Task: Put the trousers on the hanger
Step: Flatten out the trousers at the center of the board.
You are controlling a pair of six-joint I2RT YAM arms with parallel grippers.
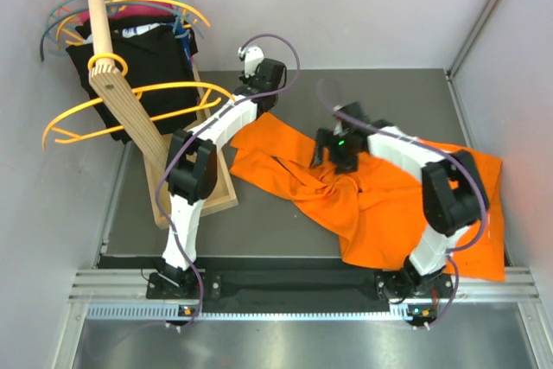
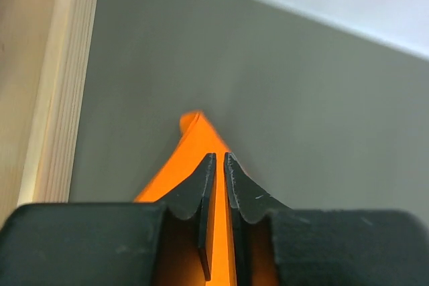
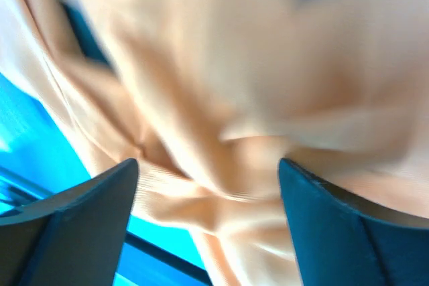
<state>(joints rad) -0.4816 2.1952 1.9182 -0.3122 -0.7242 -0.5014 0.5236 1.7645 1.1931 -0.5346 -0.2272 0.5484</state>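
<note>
Top view: trousers crumpled on tabletop; hanger hangs on wooden rack to their left. Left wrist: left gripper narrow, empty above a trouser edge. Right wrist, blurred: right gripper wide above cloth. Step looks like gathering; next needs a hold.

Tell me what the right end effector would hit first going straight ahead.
Probably the trousers: bunched fabric fills the view right ahead of the open right end effector, though blur hides depth.
</note>
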